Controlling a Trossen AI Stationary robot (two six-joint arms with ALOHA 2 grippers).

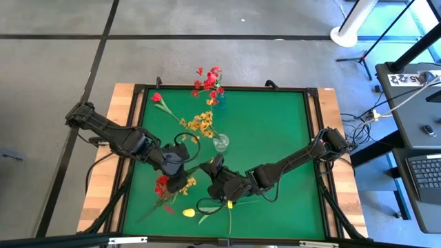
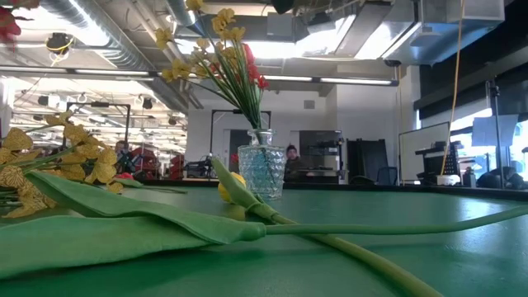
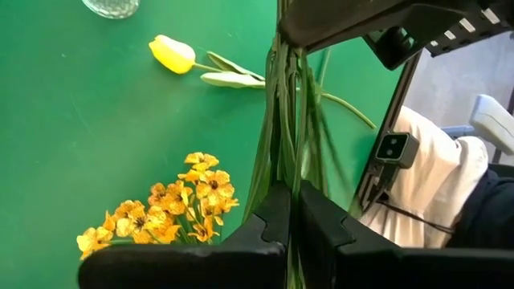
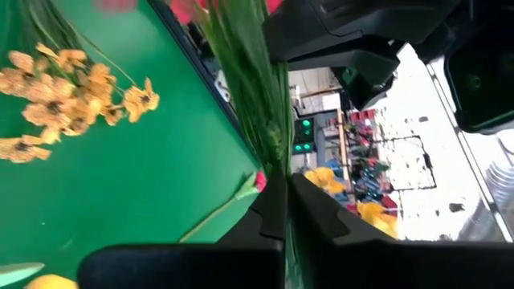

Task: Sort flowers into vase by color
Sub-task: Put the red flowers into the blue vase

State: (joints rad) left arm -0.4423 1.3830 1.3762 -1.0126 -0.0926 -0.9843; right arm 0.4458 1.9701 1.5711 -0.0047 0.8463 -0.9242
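Left wrist view: green stems [image 3: 285, 136] pinched inside left pincer [image 3: 293, 210].

Your left arm reaches in from the table's left edge, elbow bent, wrist angled toward the near middle of the table. Left gripper [image 1: 180, 180] high over the near-left area, fingers [image 3: 273, 215] pinched together on a bunch of green stems [image 3: 283, 120].

Your right arm comes from the right edge, stretched high across. Right gripper [image 1: 215, 170] just beside the left one, fingers [image 4: 275, 210] closed on the same stems.
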